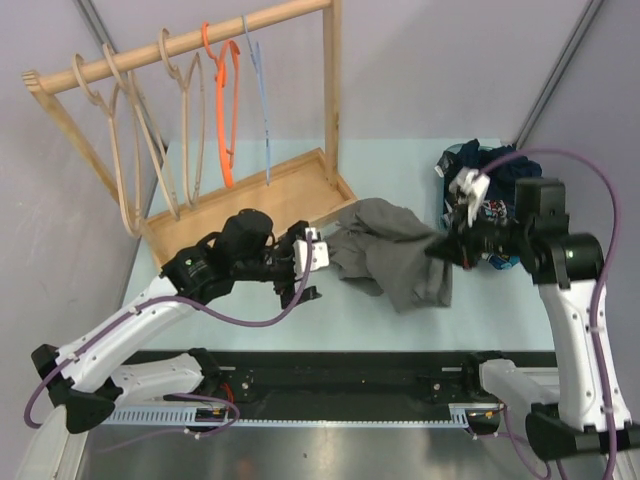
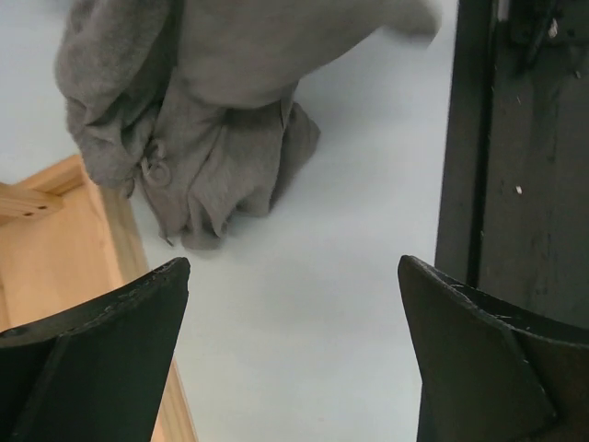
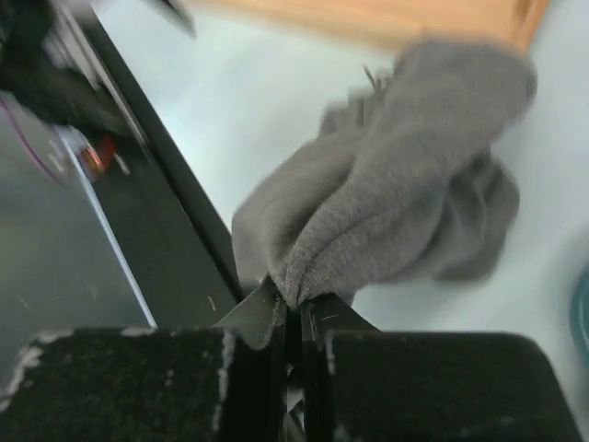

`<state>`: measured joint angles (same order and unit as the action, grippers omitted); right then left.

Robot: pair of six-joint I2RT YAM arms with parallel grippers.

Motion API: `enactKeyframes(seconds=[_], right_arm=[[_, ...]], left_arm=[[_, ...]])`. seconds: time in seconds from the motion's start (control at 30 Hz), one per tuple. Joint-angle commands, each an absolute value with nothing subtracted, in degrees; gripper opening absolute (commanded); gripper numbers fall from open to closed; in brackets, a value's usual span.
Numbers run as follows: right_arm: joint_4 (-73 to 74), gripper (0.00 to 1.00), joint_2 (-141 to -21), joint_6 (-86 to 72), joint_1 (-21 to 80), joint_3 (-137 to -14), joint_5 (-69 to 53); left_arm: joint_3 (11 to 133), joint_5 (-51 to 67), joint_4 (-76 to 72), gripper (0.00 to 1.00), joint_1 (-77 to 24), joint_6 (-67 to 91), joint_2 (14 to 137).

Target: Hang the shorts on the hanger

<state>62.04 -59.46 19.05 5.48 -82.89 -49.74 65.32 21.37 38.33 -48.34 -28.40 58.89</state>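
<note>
Top external shows the shorts (image 1: 390,250) bunched mid-table (image 1: 400,160), their 3 o'clock edge pinched in the right gripper (image 1: 440,250). The left gripper (image 1: 305,265) hovers spread wide at their 9 o'clock side. The hanger (image 1: 262,110) hangs on the rack (image 1: 180,45) at 11 o'clock, so I judge hanging not yet begun. A tub (image 1: 447,162) at 2 o'clock holds a navy garment (image 1: 505,170) and printed cloth (image 1: 490,210). Left wrist shows 2 parted fingers (image 2: 101,350) holding nothing, with the shorts at 12 o'clock. Right wrist shows jaws clamped on a grey fold.

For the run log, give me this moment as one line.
right gripper: shut on shorts | left gripper: open, empty, facing shorts | hanger: bare, on rack
</note>
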Motion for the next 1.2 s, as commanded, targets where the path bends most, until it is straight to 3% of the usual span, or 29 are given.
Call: enactKeyframes(seconds=[0.0, 0.03, 0.1, 0.2, 0.4, 0.63, 0.9, 0.93, 1.03, 1.07, 1.13, 1.17], right_arm=[[80.8, 0.21, -55.7, 45.8, 5.5, -74.2, -32.8], [81.9, 0.43, -56.8, 49.9, 5.1, -72.8, -30.3], [83.8, 0.76, -59.1, 52.3, 3.7, -71.7, -25.9], [79.5, 0.97, -62.0, 49.1, 3.2, -72.9, -26.3], [58.7, 1.00, -67.2, 27.6, 15.4, -75.1, -24.4], [32.7, 1.00, -79.4, 20.6, 28.3, -75.4, -17.1], [25.8, 0.99, -95.7, 19.3, 31.5, -80.3, -16.9], [26.2, 0.97, -96.8, 19.3, 31.4, -80.9, -17.0], [29.3, 0.68, -99.7, 20.3, 30.9, -83.7, -17.7], [30.6, 0.47, -100.1, 20.3, 30.8, -84.5, -18.4], [35.1, 0.20, -100.7, 21.0, 29.5, -87.6, -19.6], [36.9, 0.00, -100.6, 21.1, 29.1, -89.0, -20.6]], left_arm=[[63.4, 26.8, 45.5, 0.99, -48.3, -37.0, 60.1], [62.8, 26.6, 46.1, 0.99, -48.3, -37.5, 60.5], [62.8, 27.2, 48.0, 0.99, -48.3, -38.8, 62.0], [62.8, 28.0, 49.0, 0.98, -48.3, -39.6, 62.9], [59.9, 27.9, 47.4, 0.98, -46.2, -39.1, 62.4], [58.9, 27.8, 47.5, 0.98, -44.0, -39.5, 60.6], [57.0, 24.4, 46.6, 0.98, -44.0, -38.1, 56.1], [57.0, 24.1, 46.4, 0.98, -44.0, -37.7, 55.8], [55.7, 23.5, 46.3, 0.98, -43.9, -36.8, 54.4], [55.3, 23.4, 46.0, 0.98, -43.9, -36.7, 54.1], [54.1, 23.3, 45.3, 0.98, -43.9, -36.1, 53.4], [54.0, 23.4, 44.7, 0.98, -43.9, -35.9, 53.3]])
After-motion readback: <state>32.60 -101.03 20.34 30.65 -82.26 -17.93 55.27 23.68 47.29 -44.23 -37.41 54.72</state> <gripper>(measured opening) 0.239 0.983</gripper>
